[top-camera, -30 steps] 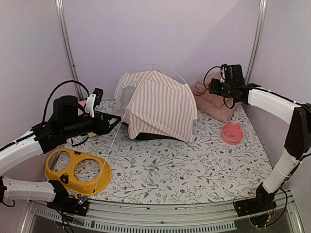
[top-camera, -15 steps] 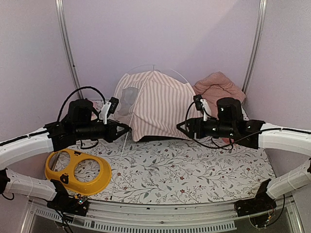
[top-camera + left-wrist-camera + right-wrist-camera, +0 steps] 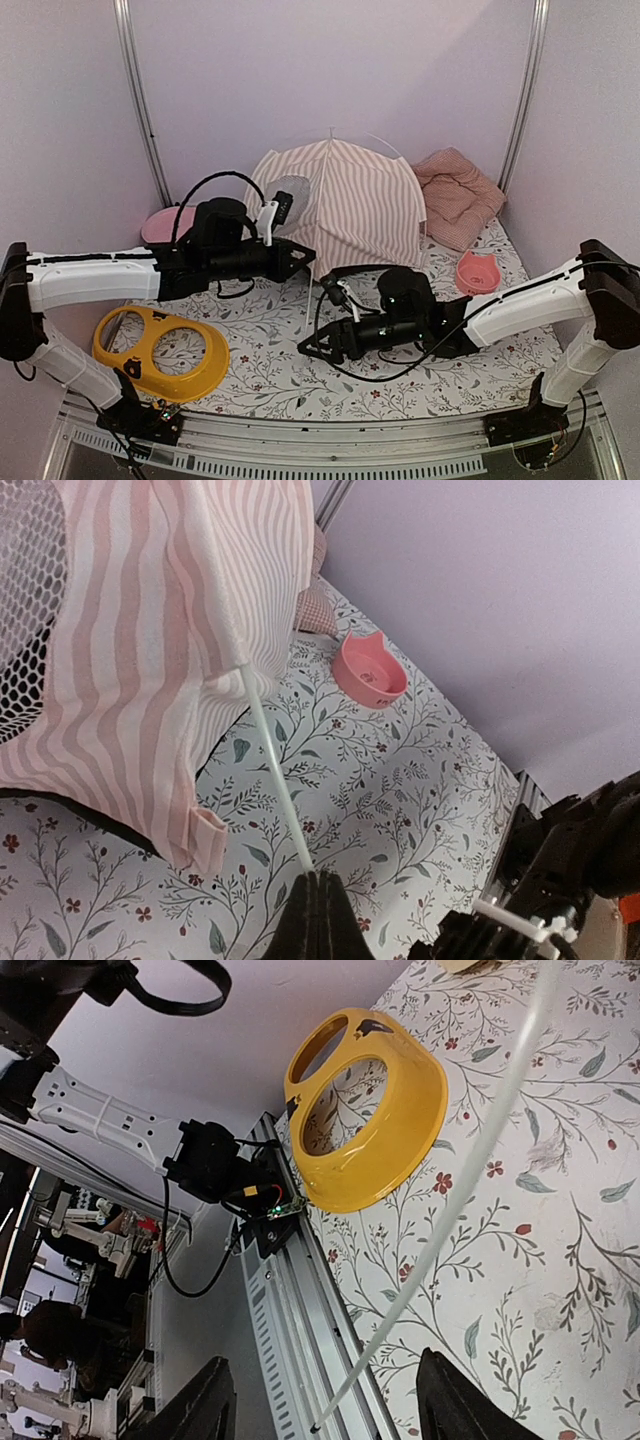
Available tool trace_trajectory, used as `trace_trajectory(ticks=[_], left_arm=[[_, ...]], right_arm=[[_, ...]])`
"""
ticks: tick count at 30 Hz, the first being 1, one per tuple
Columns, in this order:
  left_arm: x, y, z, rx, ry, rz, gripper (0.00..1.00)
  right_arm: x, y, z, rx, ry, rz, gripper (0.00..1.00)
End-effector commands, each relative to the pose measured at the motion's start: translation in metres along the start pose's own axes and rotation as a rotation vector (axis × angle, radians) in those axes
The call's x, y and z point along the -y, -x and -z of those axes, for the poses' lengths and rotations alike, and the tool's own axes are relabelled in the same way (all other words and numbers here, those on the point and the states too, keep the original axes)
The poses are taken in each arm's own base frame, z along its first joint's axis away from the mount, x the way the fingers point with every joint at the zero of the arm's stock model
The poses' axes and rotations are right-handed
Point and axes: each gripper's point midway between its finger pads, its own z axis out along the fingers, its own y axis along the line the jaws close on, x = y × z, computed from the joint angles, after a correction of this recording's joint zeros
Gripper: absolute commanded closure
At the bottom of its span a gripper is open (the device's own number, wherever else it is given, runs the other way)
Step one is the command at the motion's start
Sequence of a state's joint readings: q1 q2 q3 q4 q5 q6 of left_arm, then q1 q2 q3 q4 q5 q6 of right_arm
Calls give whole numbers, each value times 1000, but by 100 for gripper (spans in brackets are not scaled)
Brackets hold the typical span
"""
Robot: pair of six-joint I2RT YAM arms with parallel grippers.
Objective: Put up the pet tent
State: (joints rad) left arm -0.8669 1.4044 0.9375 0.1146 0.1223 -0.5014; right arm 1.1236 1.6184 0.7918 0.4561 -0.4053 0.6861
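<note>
tent: upright at back of surface | left end effector: clenched on thin white pole just beyond tent's front corner | right end effector: released, astride same pole's free end

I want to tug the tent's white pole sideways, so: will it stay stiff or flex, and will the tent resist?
The pole probably flexes: it curves visibly in the right wrist view. Thin and smooth, it may slip in the shut left hand. The pet tent, loose fabric, likely drags along lightly.
</note>
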Motion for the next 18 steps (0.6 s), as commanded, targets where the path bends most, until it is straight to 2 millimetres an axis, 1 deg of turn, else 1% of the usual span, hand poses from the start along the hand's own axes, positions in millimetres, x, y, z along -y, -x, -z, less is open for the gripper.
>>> trace_trajectory(ticks=[1,3,7,9,11,14,18], left_arm=[[12,23,-9,63,-24,-8,100],[13,26,-13,67,-28,-13,100],[17,31,-17,73,-37,-23,100],[18,33,-19,74,-40,-29,100],[18,35,-19,77,-39,-33,100],[19,36,-20,76,-38,-43,100],[18,35,-21,71,-36,-47,100]], right_arm=[[-19,-12,-8,-17,93,-16,38],[-18,-18,-11,-35,92,-23,41],[-8,-30,-15,-64,73,-52,47],[-4,-35,-14,-75,66,-62,54],[-2,-40,-11,-84,61,-72,58],[3,-48,-2,-86,43,-87,59],[2,-52,6,-88,49,-93,59]])
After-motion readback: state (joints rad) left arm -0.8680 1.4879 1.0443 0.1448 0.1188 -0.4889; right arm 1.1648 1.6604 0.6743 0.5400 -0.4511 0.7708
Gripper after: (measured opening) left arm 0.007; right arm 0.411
